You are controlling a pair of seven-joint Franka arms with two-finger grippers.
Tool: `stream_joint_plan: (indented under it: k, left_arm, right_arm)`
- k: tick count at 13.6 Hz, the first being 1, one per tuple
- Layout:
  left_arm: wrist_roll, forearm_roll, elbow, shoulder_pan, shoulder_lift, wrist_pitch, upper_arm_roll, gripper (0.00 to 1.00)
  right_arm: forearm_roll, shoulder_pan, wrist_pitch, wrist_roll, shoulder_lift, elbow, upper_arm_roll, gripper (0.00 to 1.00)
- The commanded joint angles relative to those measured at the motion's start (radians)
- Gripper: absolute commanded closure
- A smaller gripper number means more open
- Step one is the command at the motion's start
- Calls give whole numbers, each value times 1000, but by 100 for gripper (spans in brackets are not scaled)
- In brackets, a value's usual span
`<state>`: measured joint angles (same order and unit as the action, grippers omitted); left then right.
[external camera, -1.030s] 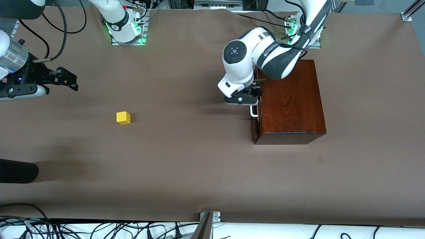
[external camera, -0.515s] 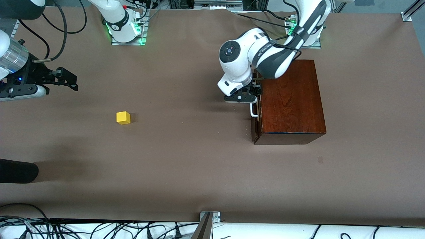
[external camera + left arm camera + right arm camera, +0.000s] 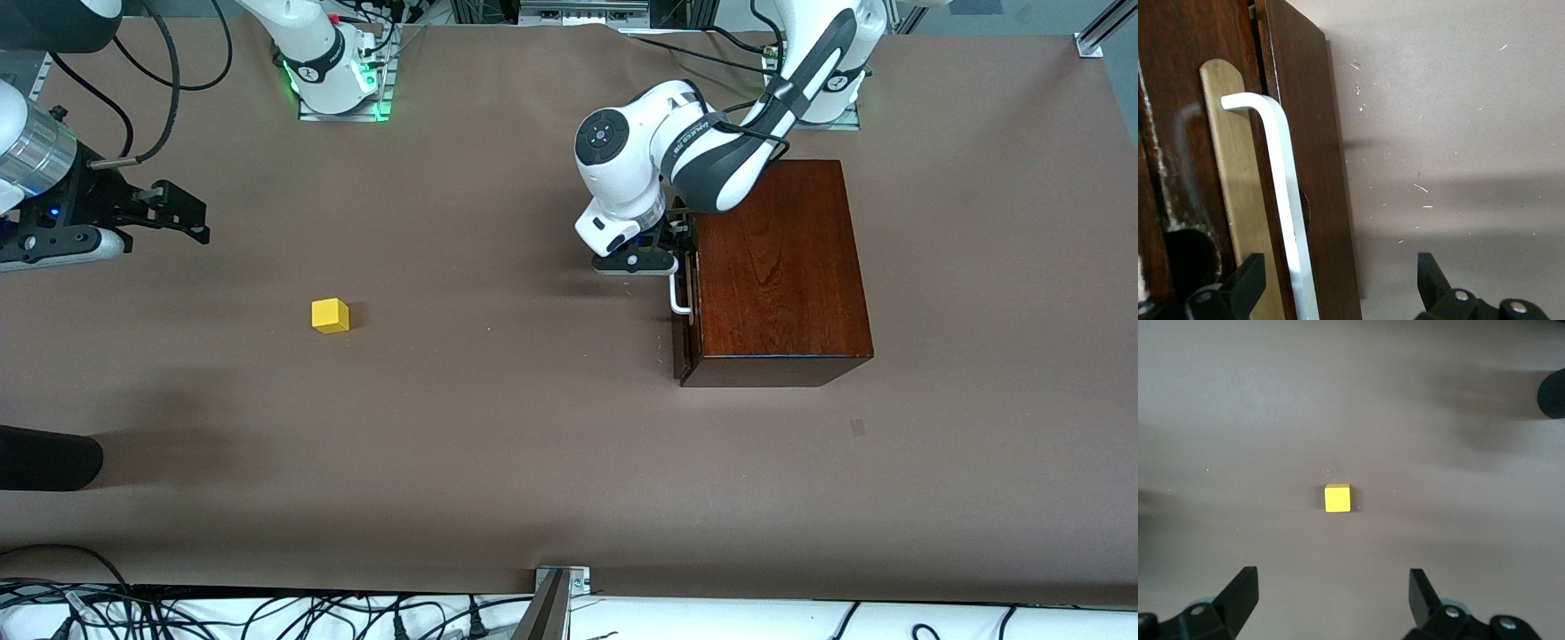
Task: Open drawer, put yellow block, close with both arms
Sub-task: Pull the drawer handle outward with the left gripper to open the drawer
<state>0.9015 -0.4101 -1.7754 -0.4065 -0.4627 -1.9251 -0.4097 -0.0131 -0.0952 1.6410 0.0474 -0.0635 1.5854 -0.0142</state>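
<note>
Opening step in hand, drawer [image 3: 683, 311] apparently shut in its dark box [image 3: 778, 271] toward the left arm's end; left gripper [image 3: 642, 260] at the white handle [image 3: 1286, 207], fingers [image 3: 1238, 290] spread astride it, not yet pinching; next: probably squeeze onto the handle, then pull straight out; right gripper [image 3: 1328, 603] waiting, spread wide above the table, yellow block [image 3: 330, 316] lying well apart from the box.

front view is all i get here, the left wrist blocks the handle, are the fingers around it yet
Observer: The left gripper is open, its fingers straddling the white handle, not clamped.
Operator: drawer moved at all
Observer: The drawer front sits nearly flush, with only a thin gap showing.
Operator: and the right one
Observer: The right gripper waits open, the yellow block centred ahead of it.
</note>
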Motion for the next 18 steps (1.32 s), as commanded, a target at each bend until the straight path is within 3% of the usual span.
stream_joint_plan:
  k: [1,11,18]
  left_arm:
    - [48,-39,-1,-8,-37,-18,2,0]
    - [162,-131,10,-55,-69,-18,2,0]
    - [166,-110,114,-110,-120,-63,0,0]
  right_arm:
    - [1,8,-21,6,-9,-22,5,0]
    - [1,8,-21,6,-9,-22,5,0]
    - [-1,8,-21,6,-9,-22,5,0]
